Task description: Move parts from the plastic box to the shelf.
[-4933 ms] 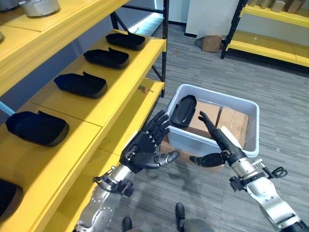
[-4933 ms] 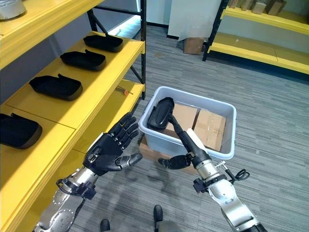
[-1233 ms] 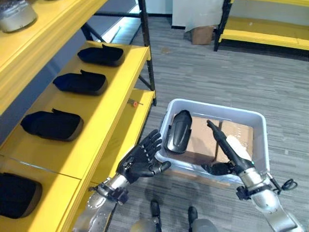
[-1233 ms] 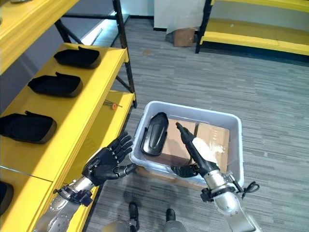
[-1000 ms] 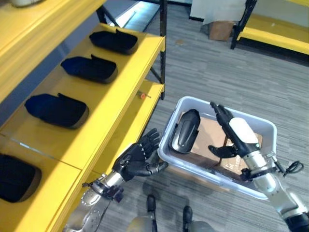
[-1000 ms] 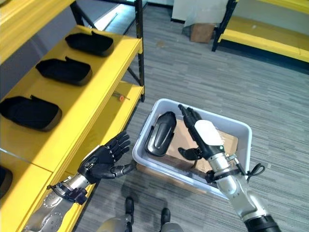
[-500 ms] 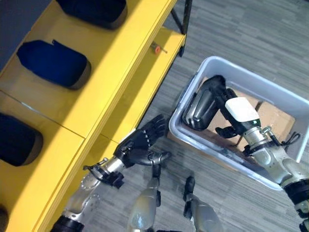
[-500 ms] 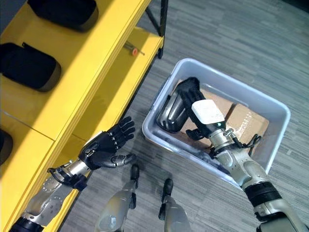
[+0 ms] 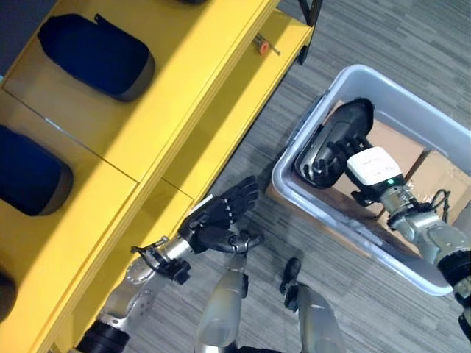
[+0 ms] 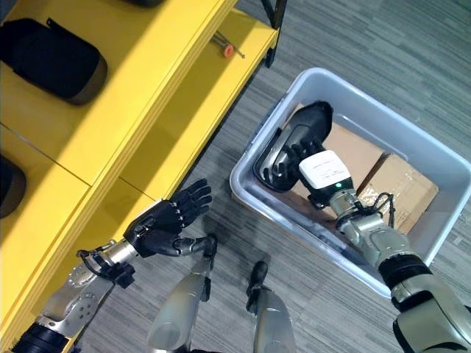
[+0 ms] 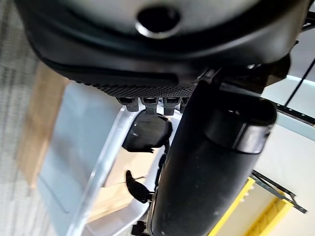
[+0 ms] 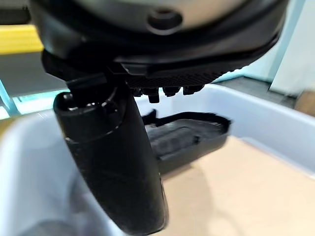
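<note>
Pickup is the step in hand: my right hand (image 9: 346, 151) is down inside the plastic box (image 9: 412, 261), fingers laid straight over the black part (image 10: 293, 143) that leans against the box's wall on the shelf side, not yet curled round it. My left hand (image 9: 217, 220) waits spread wide just beside the box, holding nothing. Next I judge I must close on the part, lift it clear of the rim and carry it to the yellow shelf (image 9: 169, 125), where other black parts (image 9: 99, 55) already lie.
</note>
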{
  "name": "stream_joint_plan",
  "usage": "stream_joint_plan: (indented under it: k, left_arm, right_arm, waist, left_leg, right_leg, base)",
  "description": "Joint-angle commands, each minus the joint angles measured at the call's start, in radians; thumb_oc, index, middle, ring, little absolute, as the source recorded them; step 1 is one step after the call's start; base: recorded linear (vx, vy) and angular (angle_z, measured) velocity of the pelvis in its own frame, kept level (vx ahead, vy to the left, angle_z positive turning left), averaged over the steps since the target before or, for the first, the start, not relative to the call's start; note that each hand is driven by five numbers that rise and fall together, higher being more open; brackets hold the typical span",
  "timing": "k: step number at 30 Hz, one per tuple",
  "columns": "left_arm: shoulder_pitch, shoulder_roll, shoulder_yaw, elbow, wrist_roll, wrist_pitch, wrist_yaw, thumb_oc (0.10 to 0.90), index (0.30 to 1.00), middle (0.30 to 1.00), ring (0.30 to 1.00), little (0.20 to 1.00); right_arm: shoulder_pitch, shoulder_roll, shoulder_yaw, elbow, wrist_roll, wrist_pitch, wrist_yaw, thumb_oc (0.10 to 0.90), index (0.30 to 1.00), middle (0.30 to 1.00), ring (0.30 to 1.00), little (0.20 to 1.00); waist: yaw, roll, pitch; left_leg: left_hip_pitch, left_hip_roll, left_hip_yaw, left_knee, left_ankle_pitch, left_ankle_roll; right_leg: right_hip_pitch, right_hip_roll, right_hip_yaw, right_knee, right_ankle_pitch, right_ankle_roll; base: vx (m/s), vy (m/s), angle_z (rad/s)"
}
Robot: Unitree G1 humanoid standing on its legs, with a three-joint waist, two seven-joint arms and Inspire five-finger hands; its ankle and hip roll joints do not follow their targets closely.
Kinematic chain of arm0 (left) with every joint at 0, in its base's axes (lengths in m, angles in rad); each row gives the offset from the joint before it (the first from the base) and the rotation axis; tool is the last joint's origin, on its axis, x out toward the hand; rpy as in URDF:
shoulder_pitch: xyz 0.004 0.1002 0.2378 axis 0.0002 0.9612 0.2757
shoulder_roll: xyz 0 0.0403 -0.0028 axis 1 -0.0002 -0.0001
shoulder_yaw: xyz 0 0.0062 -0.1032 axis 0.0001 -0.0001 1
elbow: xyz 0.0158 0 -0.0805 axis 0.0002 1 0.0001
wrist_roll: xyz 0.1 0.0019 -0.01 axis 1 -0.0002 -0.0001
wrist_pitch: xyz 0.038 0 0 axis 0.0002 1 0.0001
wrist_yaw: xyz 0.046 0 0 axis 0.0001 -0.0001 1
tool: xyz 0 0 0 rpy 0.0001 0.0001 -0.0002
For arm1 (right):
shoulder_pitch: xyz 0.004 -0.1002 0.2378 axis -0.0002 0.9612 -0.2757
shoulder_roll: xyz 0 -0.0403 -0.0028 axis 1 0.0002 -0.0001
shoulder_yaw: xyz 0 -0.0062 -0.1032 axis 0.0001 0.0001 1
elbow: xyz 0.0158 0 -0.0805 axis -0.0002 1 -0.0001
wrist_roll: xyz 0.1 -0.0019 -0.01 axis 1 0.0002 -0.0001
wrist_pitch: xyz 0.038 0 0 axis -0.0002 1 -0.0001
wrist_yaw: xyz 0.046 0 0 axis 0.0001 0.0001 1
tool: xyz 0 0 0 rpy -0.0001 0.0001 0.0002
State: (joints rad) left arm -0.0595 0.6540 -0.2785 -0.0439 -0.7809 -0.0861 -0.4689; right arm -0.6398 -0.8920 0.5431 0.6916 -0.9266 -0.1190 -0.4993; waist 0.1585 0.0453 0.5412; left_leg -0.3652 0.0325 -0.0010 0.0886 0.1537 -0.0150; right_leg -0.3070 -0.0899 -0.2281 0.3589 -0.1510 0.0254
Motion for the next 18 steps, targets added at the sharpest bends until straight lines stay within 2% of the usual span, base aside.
stream_joint_plan:
  k: [1, 7, 12, 18]
  left_arm:
    - [-0.003, -0.012, 0.014, -0.115, -0.043, -0.072, -0.064, 0.9, 1.0, 1.0, 1.0, 1.0]
    - [0.016, -0.009, 0.029, -0.127, -0.048, -0.064, -0.083, 0.9, 1.0, 1.0, 1.0, 1.0]
    - [0.017, -0.004, 0.036, -0.126, -0.057, -0.055, -0.087, 0.9, 1.0, 1.0, 1.0, 1.0]
    - [0.009, 0.002, 0.034, -0.124, -0.056, -0.038, -0.095, 0.9, 1.0, 1.0, 1.0, 1.0]
  right_arm:
    - [-0.135, -0.114, -0.003, -0.029, -0.016, 0.135, -0.154, 0.9, 1.0, 1.0, 1.0, 1.0]
    - [-0.145, -0.125, -0.024, 0.0, -0.019, 0.177, -0.129, 0.9, 1.0, 1.0, 1.0, 1.0]
    - [-0.163, -0.134, 0.006, 0.024, -0.011, 0.188, -0.102, 0.9, 1.0, 1.0, 1.0, 1.0]
    - [-0.217, -0.14, 0.041, 0.053, -0.019, 0.208, -0.121, 0.9, 1.0, 1.0, 1.0, 1.0]
  waist:
    - [-0.012, 0.036, -0.021]
    - [-0.007, 0.046, -0.021]
    - [-0.004, 0.046, -0.021]
    - [0.004, 0.052, -0.021]
  left_leg:
    - [-0.062, -0.007, -0.003, 0.039, -0.099, -0.029]
    - [-0.089, -0.008, -0.012, 0.04, -0.094, -0.029]
    - [-0.107, -0.01, -0.018, 0.045, -0.091, -0.029]
    - [-0.14, -0.011, -0.027, 0.06, -0.09, -0.028]
  right_leg:
    - [-0.02, 0.076, -0.022, 0.105, -0.108, -0.047]
    - [-0.061, 0.082, -0.019, 0.137, -0.118, -0.05]
    - [-0.094, 0.081, -0.017, 0.174, -0.13, -0.052]
    - [-0.139, 0.084, -0.014, 0.217, -0.142, -0.056]
  base:
    - [-0.03, -0.038, -0.01]
    - [-0.02, -0.035, 0.0]
    - [0.0, -0.044, 0.0]
    - [0.0, -0.04, 0.01]
